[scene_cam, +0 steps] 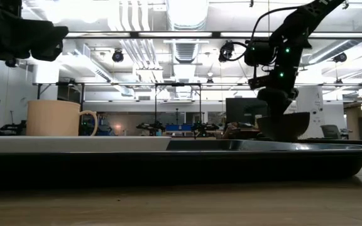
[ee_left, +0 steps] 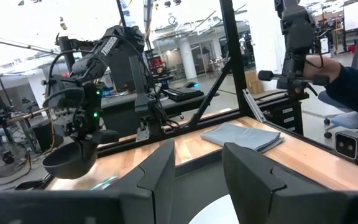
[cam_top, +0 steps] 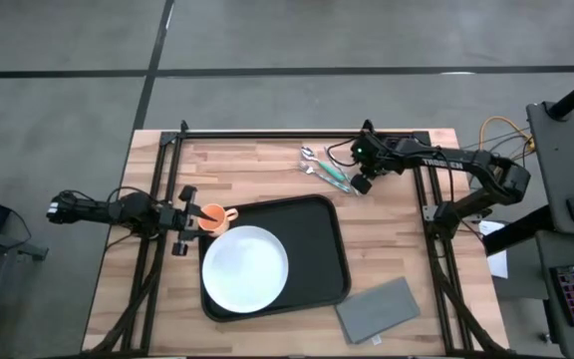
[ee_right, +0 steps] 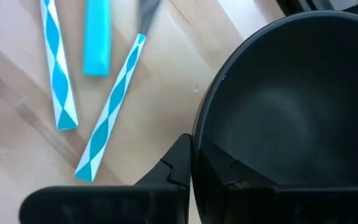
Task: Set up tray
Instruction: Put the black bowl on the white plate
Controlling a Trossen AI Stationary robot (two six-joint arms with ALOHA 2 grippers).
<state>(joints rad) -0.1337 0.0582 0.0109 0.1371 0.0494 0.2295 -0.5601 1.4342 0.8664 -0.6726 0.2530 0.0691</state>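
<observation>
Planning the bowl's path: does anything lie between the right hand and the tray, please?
Nothing visible: the right hand, shut on the black bowl, hangs just off the tray's corner; the cutlery lies aside.

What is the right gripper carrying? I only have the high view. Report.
Observer: A black bowl. The right wrist view shows the right gripper shut on its rim.
Operator: Now the other arm.
Observer: The left wrist view shows the left gripper open and empty.
Operator: Tell me what stands by it.
Observer: An orange mug. The low view shows it upright, with its handle out to one side.
</observation>
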